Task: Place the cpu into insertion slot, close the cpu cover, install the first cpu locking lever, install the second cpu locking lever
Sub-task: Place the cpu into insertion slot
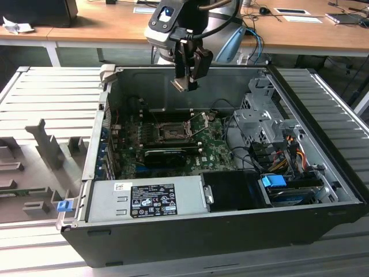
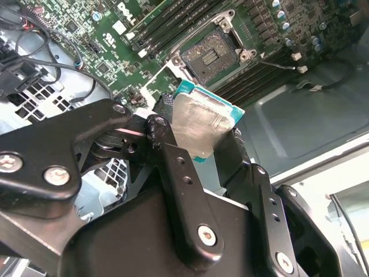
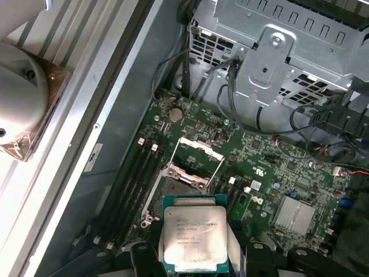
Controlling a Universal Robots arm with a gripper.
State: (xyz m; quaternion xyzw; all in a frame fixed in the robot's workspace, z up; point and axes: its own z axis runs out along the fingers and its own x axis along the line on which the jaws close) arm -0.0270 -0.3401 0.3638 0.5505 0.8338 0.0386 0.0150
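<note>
Part of the insertion slot [image 3: 183,186] behind cpu [image 3: 193,236]

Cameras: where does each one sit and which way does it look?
Exterior view: off the arm, looking down into the computer case; arm and claw show, holding the chip.
First wrist view: on the wrist, looking down at green board and socket; claw fingers show.
Second wrist view: on the wrist, looking along the black claw fingers.
Both wrist views share chip and socket.
</note>
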